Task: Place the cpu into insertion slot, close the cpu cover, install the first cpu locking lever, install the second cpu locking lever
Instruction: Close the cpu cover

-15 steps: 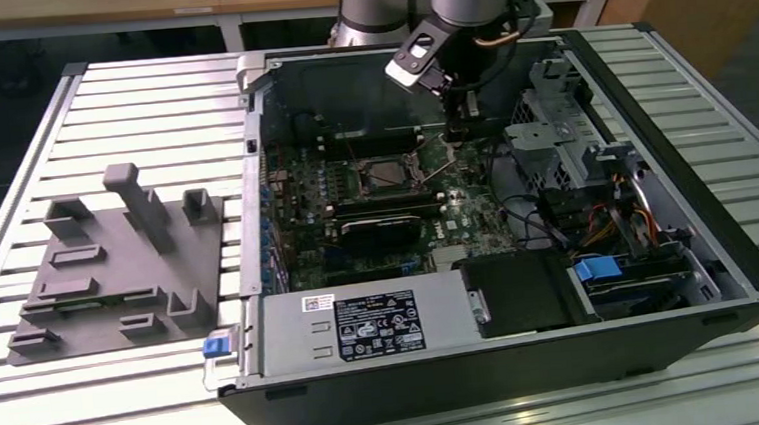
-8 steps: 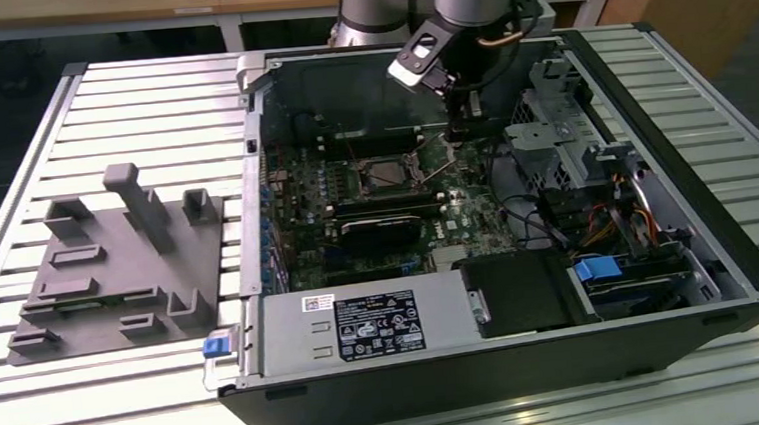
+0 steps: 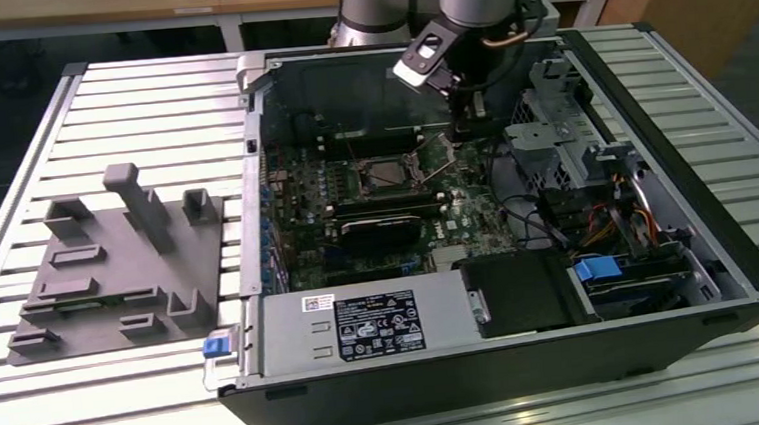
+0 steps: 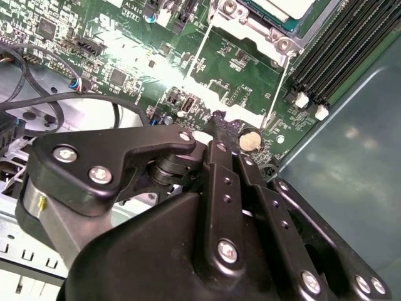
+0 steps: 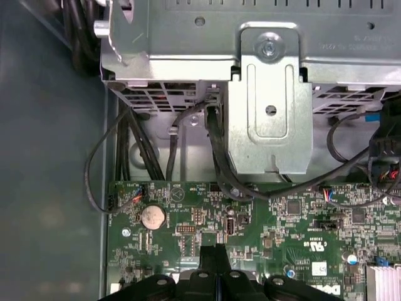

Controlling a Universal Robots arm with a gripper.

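On the slatted table (image 3: 131, 100), one open computer case (image 3: 499, 390) lies on its side. Its four walls fence in the motherboard (image 3: 301, 193), and one grey fixture (image 3: 116, 271) sits close beside the case at the exterior view's left. Inside the case I count one grey power supply (image 3: 360, 324), one metal drive cage (image 5: 269, 119) and one black heatsink block (image 3: 380, 222). A strip of bare board runs between the cage and the insertion slot (image 3: 364, 176).

My one gripper (image 3: 469, 136) hangs over that strip, near the case's far wall. Its fingers (image 5: 200, 279) are pressed together with nothing between them in both wrist views.

The cpu (image 4: 279, 6) lies pale-faced in the slot; I cannot tell whether the silver cpu cover (image 4: 250, 28) is fully down. The cover's thin silver frame (image 3: 439, 171) shows at the slot's edge on the gripper's side. One coin cell (image 5: 152, 217) sits on the board near the fingertips.
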